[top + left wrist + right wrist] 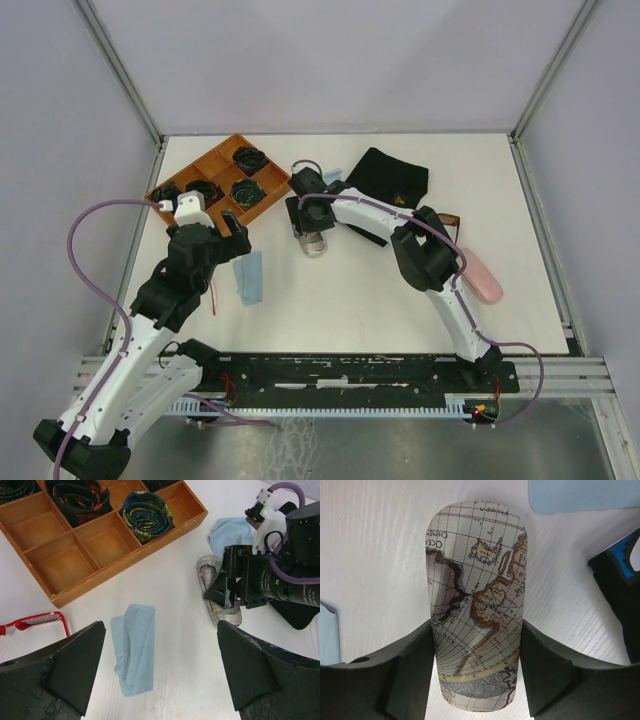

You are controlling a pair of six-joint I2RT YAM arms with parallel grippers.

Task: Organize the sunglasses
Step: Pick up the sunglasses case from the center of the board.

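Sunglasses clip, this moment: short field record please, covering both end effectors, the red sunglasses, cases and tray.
left end effector: open, empty, above the light blue cleaning cloth
right end effector: jaws astride the grey map-printed glasses case, fingers at its sides; firm grip unclear
red plastic-framed sunglasses: on the white table, left of the cloth, untouched
oblong pink glasses case: on the table beside the right arm
wooden compartment tray: rolled ties in some compartments, others empty
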